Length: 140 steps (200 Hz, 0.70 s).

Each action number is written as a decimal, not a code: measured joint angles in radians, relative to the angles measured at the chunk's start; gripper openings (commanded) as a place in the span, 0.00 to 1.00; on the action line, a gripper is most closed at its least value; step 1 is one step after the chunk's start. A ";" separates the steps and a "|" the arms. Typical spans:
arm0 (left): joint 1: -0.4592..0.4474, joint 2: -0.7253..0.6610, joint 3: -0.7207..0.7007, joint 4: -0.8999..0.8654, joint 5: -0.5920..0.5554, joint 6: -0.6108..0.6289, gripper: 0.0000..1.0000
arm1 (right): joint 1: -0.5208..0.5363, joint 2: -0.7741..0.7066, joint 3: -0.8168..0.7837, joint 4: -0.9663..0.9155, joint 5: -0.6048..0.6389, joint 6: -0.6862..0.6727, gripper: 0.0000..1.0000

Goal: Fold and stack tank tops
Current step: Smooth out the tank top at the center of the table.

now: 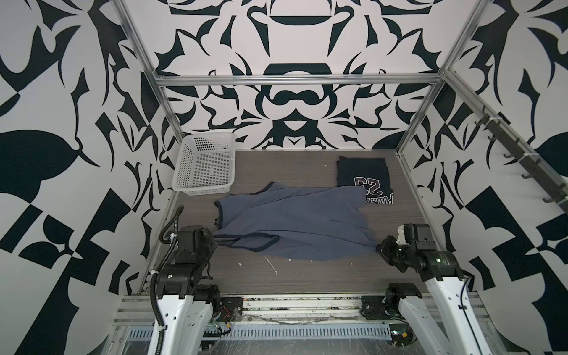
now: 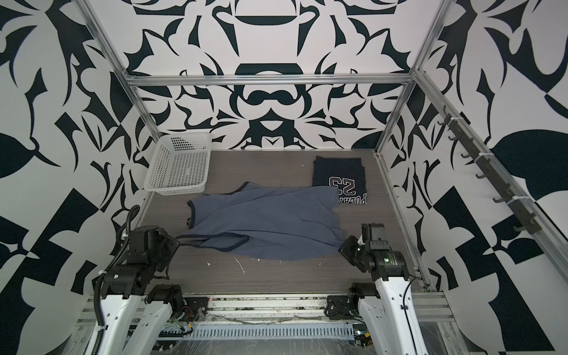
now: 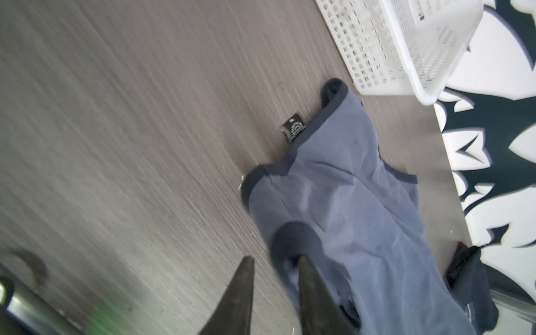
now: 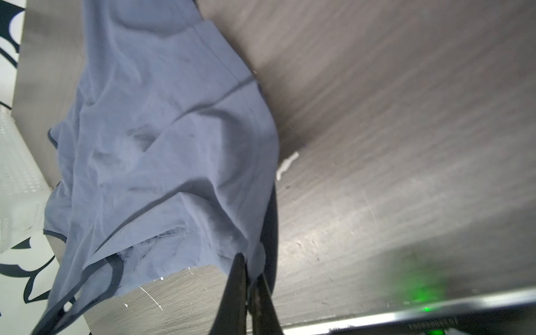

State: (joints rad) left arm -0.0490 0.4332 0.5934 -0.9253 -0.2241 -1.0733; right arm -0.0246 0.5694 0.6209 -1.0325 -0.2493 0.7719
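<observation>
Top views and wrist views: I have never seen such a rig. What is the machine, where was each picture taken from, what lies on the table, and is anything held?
It is a robot with two arms, the left arm and the right arm, each ending in two-fingered jaws. Two pictures look down from two overhead cameras; the other two come from a camera on each wrist. On the wooden table lie a spread-out grey-blue tank top, a folded navy tank top printed "23" at the far right, and a white basket at the far left. The right arm's jaws are shut on the grey-blue top's edge; the left arm's jaws stand open at its dark-trimmed strap, not gripping it.
</observation>
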 measured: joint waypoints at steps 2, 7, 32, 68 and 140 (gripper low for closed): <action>0.000 -0.005 -0.002 -0.002 -0.001 -0.008 0.46 | 0.000 -0.004 0.000 -0.005 0.003 0.003 0.11; 0.000 -0.018 -0.005 -0.013 -0.007 -0.022 0.51 | 0.000 -0.016 0.001 -0.014 0.011 0.009 0.14; -0.001 -0.085 -0.005 -0.057 -0.041 -0.082 0.64 | 0.000 -0.047 0.040 -0.080 0.079 0.030 0.32; -0.002 -0.037 0.050 -0.041 0.001 -0.031 0.59 | 0.000 -0.045 0.129 -0.118 0.149 0.014 0.42; -0.619 0.636 0.188 0.220 0.108 0.069 0.52 | 0.000 0.063 0.121 -0.008 0.070 -0.056 0.50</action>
State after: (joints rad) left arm -0.6682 1.0695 0.7815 -0.7052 -0.1162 -1.0046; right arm -0.0246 0.6323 0.7418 -1.0405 -0.1795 0.7162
